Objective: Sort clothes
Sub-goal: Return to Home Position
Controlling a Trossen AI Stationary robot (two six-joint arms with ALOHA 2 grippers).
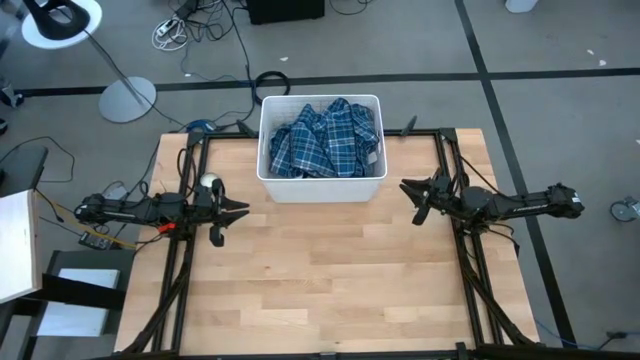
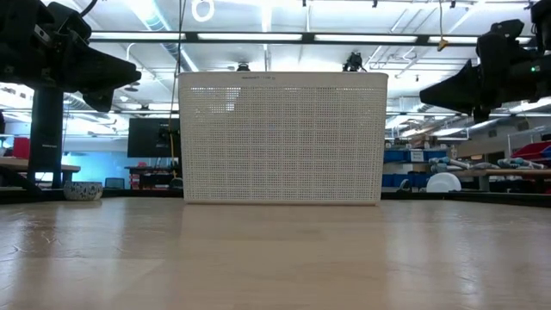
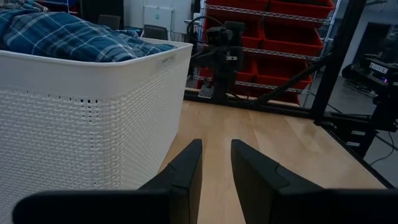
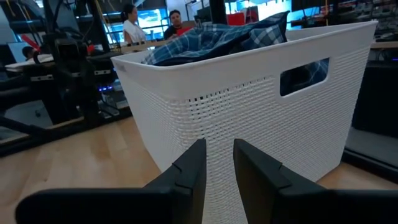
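Observation:
A blue-white plaid shirt (image 1: pixel 325 140) lies heaped inside the white plastic bin (image 1: pixel 268 180) at the table's far middle; it also shows over the rim in the left wrist view (image 3: pixel 68 37) and the right wrist view (image 4: pixel 217 37). The turquoise tee, the striped shirt and the small black pieces do not show. My left gripper (image 1: pixel 238 210) hovers left of the bin, open by a narrow gap and empty (image 3: pixel 216 165). My right gripper (image 1: pixel 410 192) hovers right of the bin, open by a narrow gap and empty (image 4: pixel 219 165).
The bin's wall (image 2: pixel 280 138) stands upright on the wooden table (image 1: pixel 320 280). Black frame rails (image 1: pixel 175 270) run along both sides of the table. People (image 4: pixel 134 25) show in the room beyond, far from the table.

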